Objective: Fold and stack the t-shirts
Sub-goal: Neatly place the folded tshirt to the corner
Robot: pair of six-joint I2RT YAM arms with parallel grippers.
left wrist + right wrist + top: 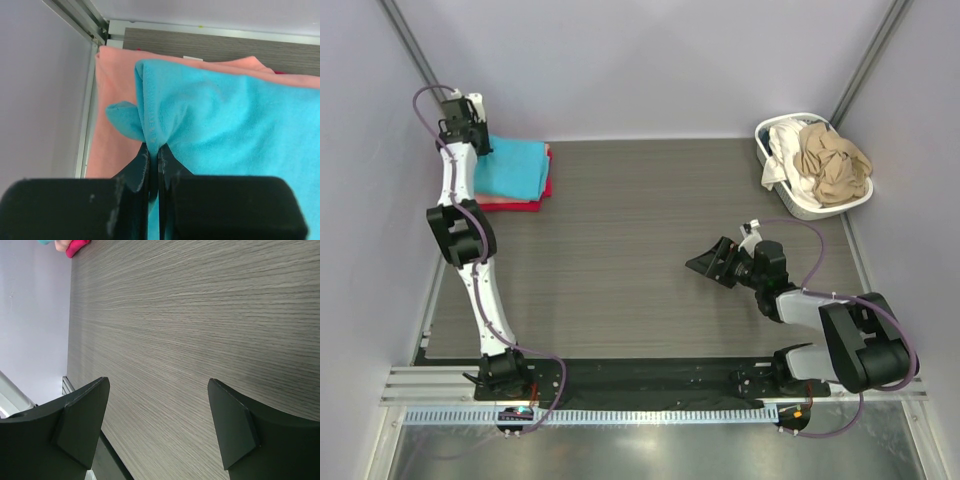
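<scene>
A folded turquoise t-shirt (515,168) lies on top of a salmon-pink one (510,200) and a red one (542,193) at the table's far left. My left gripper (478,140) is at the stack's far left corner. In the left wrist view it (154,152) is shut on a pinched fold at the edge of the turquoise shirt (235,130), with the salmon-pink shirt (115,95) under it. My right gripper (705,262) is open and empty over the bare table, right of centre. In the right wrist view it (160,425) has its jaws wide apart.
A white laundry basket (767,140) stands at the far right corner and holds a tan shirt (832,160) and a white shirt (785,150). Grey walls close in the table's left, back and right. The stack's red corner (77,247) shows far off in the right wrist view.
</scene>
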